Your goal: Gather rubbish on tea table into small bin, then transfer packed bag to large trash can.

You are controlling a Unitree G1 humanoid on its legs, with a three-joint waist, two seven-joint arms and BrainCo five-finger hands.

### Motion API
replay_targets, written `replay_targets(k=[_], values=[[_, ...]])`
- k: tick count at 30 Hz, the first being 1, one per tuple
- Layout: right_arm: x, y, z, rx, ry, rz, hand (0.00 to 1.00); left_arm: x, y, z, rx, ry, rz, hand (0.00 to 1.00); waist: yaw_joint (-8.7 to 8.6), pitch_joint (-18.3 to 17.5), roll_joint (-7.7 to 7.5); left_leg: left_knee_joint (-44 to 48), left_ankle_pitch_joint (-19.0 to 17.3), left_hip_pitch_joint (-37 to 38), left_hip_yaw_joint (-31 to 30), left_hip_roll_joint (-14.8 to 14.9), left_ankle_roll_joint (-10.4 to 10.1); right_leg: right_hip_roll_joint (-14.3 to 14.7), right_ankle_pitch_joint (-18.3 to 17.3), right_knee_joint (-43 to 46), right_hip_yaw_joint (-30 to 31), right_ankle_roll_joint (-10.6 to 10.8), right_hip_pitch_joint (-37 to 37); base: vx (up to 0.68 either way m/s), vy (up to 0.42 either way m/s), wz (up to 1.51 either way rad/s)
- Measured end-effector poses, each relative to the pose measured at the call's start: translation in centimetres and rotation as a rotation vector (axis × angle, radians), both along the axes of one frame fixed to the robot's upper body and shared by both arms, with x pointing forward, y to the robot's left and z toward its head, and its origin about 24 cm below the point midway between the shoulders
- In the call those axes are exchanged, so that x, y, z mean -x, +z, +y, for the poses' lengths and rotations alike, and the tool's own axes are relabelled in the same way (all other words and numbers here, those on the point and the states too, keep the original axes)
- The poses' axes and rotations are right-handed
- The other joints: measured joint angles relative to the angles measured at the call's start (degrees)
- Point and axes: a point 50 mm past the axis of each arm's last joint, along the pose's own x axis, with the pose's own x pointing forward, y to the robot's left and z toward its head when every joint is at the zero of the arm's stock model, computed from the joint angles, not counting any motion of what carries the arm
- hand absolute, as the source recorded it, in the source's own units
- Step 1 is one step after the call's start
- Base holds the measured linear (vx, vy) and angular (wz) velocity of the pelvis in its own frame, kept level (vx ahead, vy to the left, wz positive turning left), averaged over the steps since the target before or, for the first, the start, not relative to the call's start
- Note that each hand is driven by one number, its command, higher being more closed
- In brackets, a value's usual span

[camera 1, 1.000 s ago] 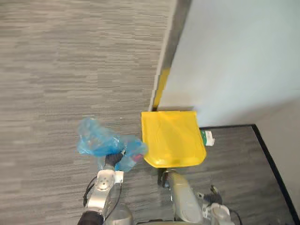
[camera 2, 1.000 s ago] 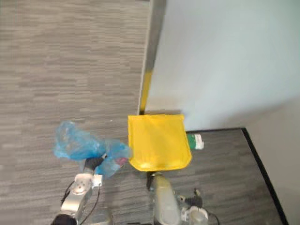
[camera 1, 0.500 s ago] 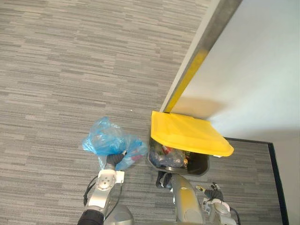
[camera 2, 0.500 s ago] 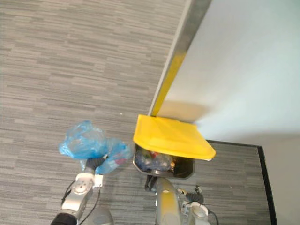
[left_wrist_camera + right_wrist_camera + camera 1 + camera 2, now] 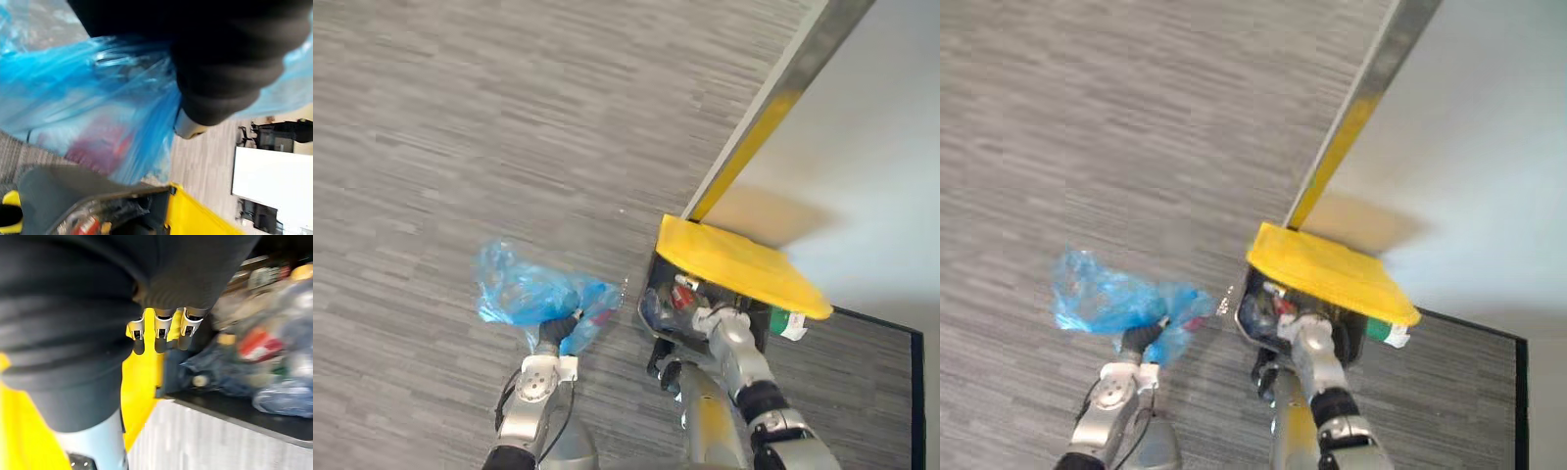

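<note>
Carpet [image 5: 460, 117] took up most of what I saw from the head camera, with a pale wall [image 5: 881, 147] at far right. The blue bag [image 5: 524, 292] hung at near left, its neck bunched in the left hand [image 5: 551, 333], whose fingers were curled round the plastic. Just right of it stood the dark can [image 5: 651, 289], its yellow lid [image 5: 734, 262] tilted up over the opening. The right hand [image 5: 713, 319] sat at the can's near side, below the raised lid. The bag was outside the can, near it but apart.

From the left wrist I saw blue film bunched against the dark cover, something red inside the bag, and the can's wall and lid past it.

From the right wrist, fingers [image 5: 161, 335] pointed toward the lid's yellow surface. They were open, not gripping it. Rubbish [image 5: 264, 347] lay packed inside the can.
</note>
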Motion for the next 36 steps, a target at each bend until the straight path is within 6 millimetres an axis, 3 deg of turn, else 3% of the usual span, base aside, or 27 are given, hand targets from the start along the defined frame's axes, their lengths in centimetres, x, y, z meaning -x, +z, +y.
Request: replay_targets(k=[2,7,11,23,27,32,36], values=[[-0.5,0.8,-0.5,0.02,-0.005,-0.023,0.0,-0.1,0.4,-0.2,0.009,-0.006,-0.019,1.0,-0.03,0.3,0.04,0.1,0.2,0.0,-0.1,0.0,-0.7,0.0,0.0,0.2,0.0,0.0,0.0,-0.04,-0.001,-0.01],[-3.1,5.6,-4.2,0.16,-0.06,-0.137,0.0,-1.1,1.9,-1.1,0.013,-0.051,-0.093,1.0,-0.08,2.4,-0.13,0.5,0.6,-0.1,0.1,-0.5,-2.6,-0.4,-0.2,1.4,0.8,-0.1,-0.8,-0.03,0.018,-0.03],[-4.6,9.0,-5.6,0.222,-0.088,-0.209,0.0,-1.7,2.8,-1.3,0.025,-0.063,-0.131,1.0,-0.29,4.4,-0.27,0.7,0.9,0.0,0.2,-0.7,-3.2,-0.5,0.0,1.9,1.1,-0.7,-1.1,0.0,0.017,-0.03],[-6.0,13.1,-8.0,0.322,-0.136,-0.259,0.0,-2.6,4.9,-1.7,0.048,-0.105,-0.22,1.0,-0.88,5.6,-0.34,2.6,-0.7,-1.3,0.2,-1.2,-4.8,-1.3,-0.1,2.5,1.6,-0.8,-1.9,-0.01,0.032,-0.01],[-6.4,14.5,-8.5,0.368,-0.136,-0.272,0.0,-3.0,6.6,-3.0,0.078,-0.161,-0.287,1.0,-1.27,6.6,-0.31,2.7,-0.7,-1.6,0.1,-1.3,-4.8,-1.4,-0.1,2.4,1.5,-0.8,-1.9,0.0,0.005,0.01],[-6.9,17.2,-9.5,0.417,-0.153,-0.31,0.0,-3.6,10.0,-6.5,0.12,-0.327,-0.419,1.0,-2.63,8.4,-0.18,3.8,-1.0,-3.3,-0.4,-2.2,-4.9,-2.3,0.4,2.4,1.7,-1.6,-3.0,-0.02,0.02,0.02],[-7.2,18.2,-9.5,0.459,-0.136,-0.319,0.0,-3.7,11.2,-7.9,0.15,-0.395,-0.465,1.0,-3.37,8.7,-0.22,4.6,-1.1,-4.1,-0.2,-2.5,-4.8,-2.4,0.8,2.4,2.1,-2.1,-3.6,-0.01,0.013,-0.03]])
